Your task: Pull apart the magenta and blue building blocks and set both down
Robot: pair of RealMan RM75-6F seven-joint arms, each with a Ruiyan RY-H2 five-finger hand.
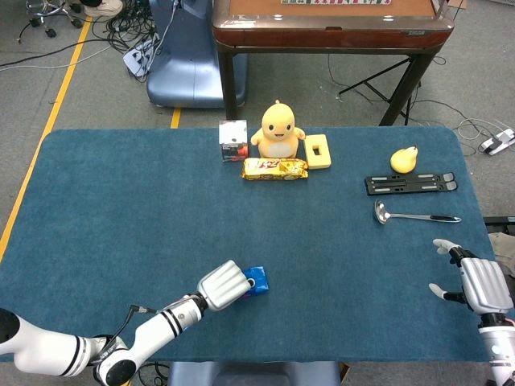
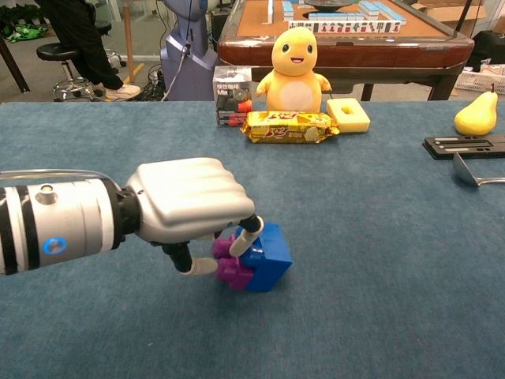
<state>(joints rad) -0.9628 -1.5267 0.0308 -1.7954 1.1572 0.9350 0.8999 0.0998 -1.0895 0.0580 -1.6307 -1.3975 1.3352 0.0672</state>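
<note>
While tilted, the joined blocks [image 2: 254, 259] sit against a finger of the left hand [image 2: 188, 201].

1. This is a robotics lab or testing room, not a home.
2. A table [image 1: 121, 201] covered in blue cloth carries unrelated props: a yellow plush toy [image 1: 278, 129], a snack packet [image 1: 275, 168], a small box [image 1: 233, 140], a yellow foam block [image 1: 318, 151], a pear [image 1: 404, 159], a ladle [image 1: 414, 215] and a black stand [image 1: 410, 184].
3. The bare grey floor bears a yellow tape line [image 1: 58, 100] and loose cables [image 1: 113, 32].
4. A blue machine base [image 1: 181, 56] stands behind the table, beside a mahjong table [image 2: 331, 31].
5. Rolling stools [image 2: 59, 59] sit at the far left.
</note>
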